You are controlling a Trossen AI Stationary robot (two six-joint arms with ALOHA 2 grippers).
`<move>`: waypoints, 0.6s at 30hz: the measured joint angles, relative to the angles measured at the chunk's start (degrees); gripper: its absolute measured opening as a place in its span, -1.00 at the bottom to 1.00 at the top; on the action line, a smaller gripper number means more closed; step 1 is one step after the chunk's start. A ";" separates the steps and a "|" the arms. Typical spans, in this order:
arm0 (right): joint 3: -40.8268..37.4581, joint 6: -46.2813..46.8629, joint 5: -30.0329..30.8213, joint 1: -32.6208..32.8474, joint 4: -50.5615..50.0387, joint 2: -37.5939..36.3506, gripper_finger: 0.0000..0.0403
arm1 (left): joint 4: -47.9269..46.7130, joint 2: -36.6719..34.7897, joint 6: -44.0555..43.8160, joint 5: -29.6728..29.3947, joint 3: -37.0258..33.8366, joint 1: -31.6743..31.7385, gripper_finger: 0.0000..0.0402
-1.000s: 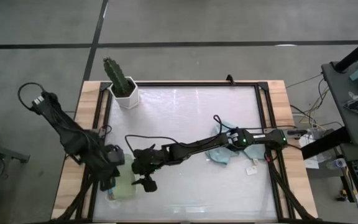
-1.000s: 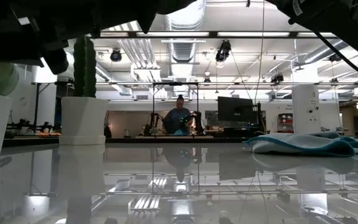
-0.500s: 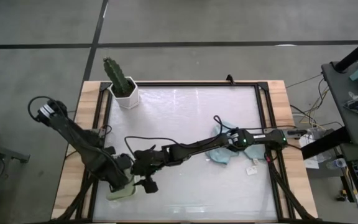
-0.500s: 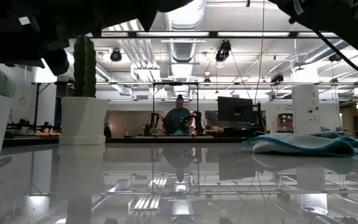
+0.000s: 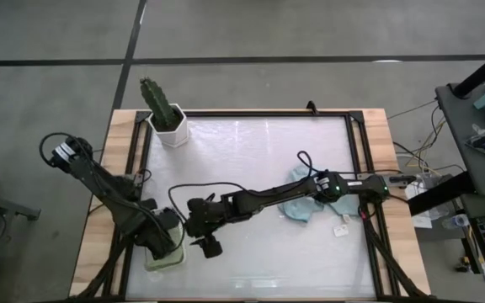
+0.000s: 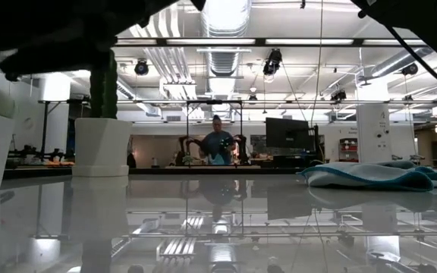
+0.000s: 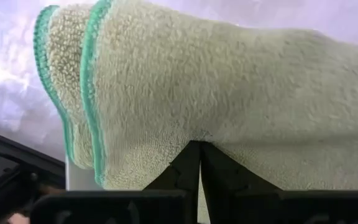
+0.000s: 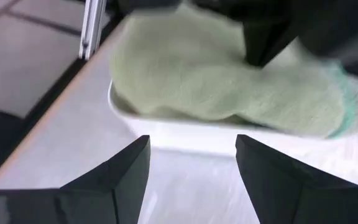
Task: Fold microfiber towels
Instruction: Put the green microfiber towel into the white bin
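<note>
Left gripper (image 7: 199, 152): fingers pressed together on the folded sage green towel (image 7: 229, 99), pressing down on its middle; in the high view this gripper (image 5: 162, 240) sits at the table's front left corner.
Sage green towel: folded double, its teal-stitched hems stacked side by side in the left wrist view; it lies on the white tray (image 5: 165, 259) at the front left of the table, and part of it is hidden under the left arm in the high view (image 5: 172, 220).
Right gripper (image 8: 191, 171): fingers spread wide with nothing between them; it hovers just beside the tray, pointing at the green cloth (image 8: 229, 87). In the high view it (image 5: 209, 246) sits just right of the tray.
Right arm: stretched across the table from the right side, passing over the towel pile.
Towel pile (image 5: 303, 202): pale blue and teal cloths heaped loosely at the right of the table, well apart from the tray; in the low view the heap (image 6: 370, 176) lies flat on the glossy table (image 6: 218, 227).
Cactus (image 5: 160, 101): upright in a white pot at the rear left corner.
Room behind: a person (image 6: 217, 144) stands far off.
</note>
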 joint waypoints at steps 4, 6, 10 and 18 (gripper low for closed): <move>0.00 -0.93 -0.08 0.71 -5.64 -0.19 0.06 | 0.09 -0.26 -0.36 -0.41 1.29 0.00 -1.00; -0.01 -1.44 -0.15 1.33 -7.68 -0.19 0.03 | 0.10 -0.27 -0.36 -0.86 1.83 0.00 -1.00; -0.11 -1.86 -0.17 2.69 -11.14 -0.48 -0.04 | -0.02 -0.50 -0.34 -1.32 2.14 0.00 -1.00; -0.22 -1.50 3.29 4.35 -19.85 -1.35 -0.15 | -0.20 -1.65 -0.47 -3.58 2.85 0.00 -1.00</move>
